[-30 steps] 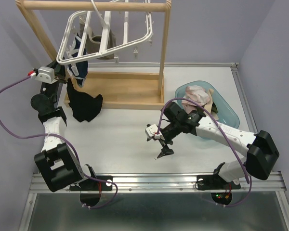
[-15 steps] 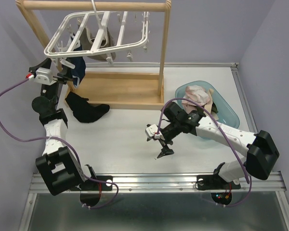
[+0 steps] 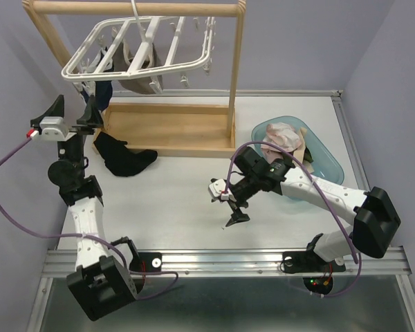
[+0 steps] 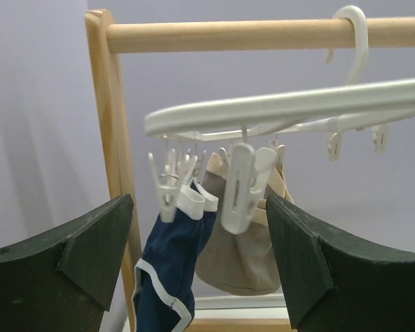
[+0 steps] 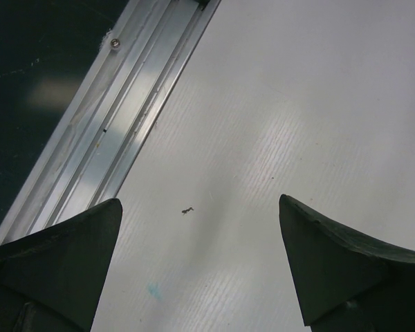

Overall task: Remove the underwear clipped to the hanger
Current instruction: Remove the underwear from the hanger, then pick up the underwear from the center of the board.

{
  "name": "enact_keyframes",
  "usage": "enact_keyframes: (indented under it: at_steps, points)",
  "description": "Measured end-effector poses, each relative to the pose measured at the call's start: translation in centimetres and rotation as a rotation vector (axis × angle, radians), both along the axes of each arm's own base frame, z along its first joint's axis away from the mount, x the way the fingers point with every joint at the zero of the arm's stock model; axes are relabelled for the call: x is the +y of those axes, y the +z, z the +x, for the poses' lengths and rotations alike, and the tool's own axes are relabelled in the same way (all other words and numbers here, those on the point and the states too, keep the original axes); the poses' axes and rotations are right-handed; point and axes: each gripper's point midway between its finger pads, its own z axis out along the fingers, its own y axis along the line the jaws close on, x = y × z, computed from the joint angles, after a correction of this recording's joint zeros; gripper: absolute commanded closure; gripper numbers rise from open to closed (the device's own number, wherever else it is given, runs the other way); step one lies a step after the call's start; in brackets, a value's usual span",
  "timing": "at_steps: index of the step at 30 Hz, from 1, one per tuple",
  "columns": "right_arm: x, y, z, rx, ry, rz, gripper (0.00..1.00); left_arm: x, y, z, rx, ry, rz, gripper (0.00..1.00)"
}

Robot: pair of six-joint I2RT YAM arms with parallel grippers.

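Under the near-left corner of the frame, we see a navy cloth undergarment with white trim [image 4: 167, 280] pinched by its waistband, and just behind it a khaki-beige cloth piece [image 4: 238, 263]. Both hang from the small white clips [image 4: 238, 190] of the white plastic drying hanger [image 3: 135, 66]. A black cloth piece [image 3: 124, 158] lies on the white table [image 3: 180, 200] just beside the base of the wooden rail stand [image 3: 159, 8]. The pink and cream pieces [image 3: 285, 135] sit in the translucent teal tub [image 3: 332, 166], heaped together.

Our left gripper [image 3: 76, 107] is level with the navy piece, its jaws wide and closed on nothing. The cloth and clips show framed between them but beyond the tips. Our right gripper [image 3: 225, 205] hangs over bare table, jaws also wide and empty.

We judge these to be the main risks:

- **Catching a clip:** the clips sit so close to the waistband that closing the jaws high could grip plastic, and a pull would then achieve nothing.
- **Taking both pieces:** the khaki-beige piece is close enough behind to be gathered into the same bite.
- **Moving the frame:** the hanger rests on the rail by a single hook, so a sideways tug could tilt it, set it swinging, or lift it off.
- **Stretching the cloth:** a clip that holds fast would stretch the cloth.
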Motion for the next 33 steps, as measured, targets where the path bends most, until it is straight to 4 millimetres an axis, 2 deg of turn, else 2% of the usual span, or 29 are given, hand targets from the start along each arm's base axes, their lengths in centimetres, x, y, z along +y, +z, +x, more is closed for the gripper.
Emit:
enact_keyframes:
  at_steps: [9, 12, 15, 18, 20, 21, 24, 27, 30, 33]
  points:
    - [-0.3, -1.4, 1.2, -0.034, -0.037, -0.059, 0.0, -1.1, -1.3, -4.4, 0.124, -0.022, -0.243, 0.09]
    - [0.0, -2.3, 2.4, -0.065, -0.072, -0.113, 0.0, -1.8, -3.2, -5.6, 0.176, -0.039, -0.296, 0.05]
    - [1.0, -3.3, 4.0, -0.137, -0.095, -0.182, 0.0, -2.3, -6.2, -6.5, 0.251, -0.042, -0.344, 0.03]
    - [3.1, -4.4, 5.2, -0.242, -0.09, -0.253, 0.0, -2.1, -8.9, -6.6, 0.347, -0.012, -0.385, 0.02]
    - [5.5, -5.0, 5.9, -0.292, -0.077, -0.279, 0.0, -1.8, -10.4, -6.5, 0.401, 0.012, -0.4, 0.02]
    - [7.1, -4.8, 6.8, -0.325, -0.086, -0.279, 0.0, -1.6, -11.5, -6.5, 0.441, 0.025, -0.41, 0.02]
    - [11.4, -4.7, 8.5, -0.391, -0.11, -0.245, 0.0, -1.4, -12.9, -7.1, 0.464, 0.056, -0.417, 0.02]
    - [15.8, -3.9, 11.0, -0.462, -0.169, -0.174, 0.0, -1.3, -14.9, -8.1, 0.486, 0.093, -0.427, 0.01]
    - [19.5, -3.1, 14.0, -0.514, -0.265, -0.116, 0.0, -1.4, -14.2, -9.2, 0.446, 0.113, -0.411, 0.01]
    - [21.7, -2.7, 16.1, -0.55, -0.344, -0.068, 0.0, -1.5, -13.9, -9.5, 0.433, 0.116, -0.403, 0.01]
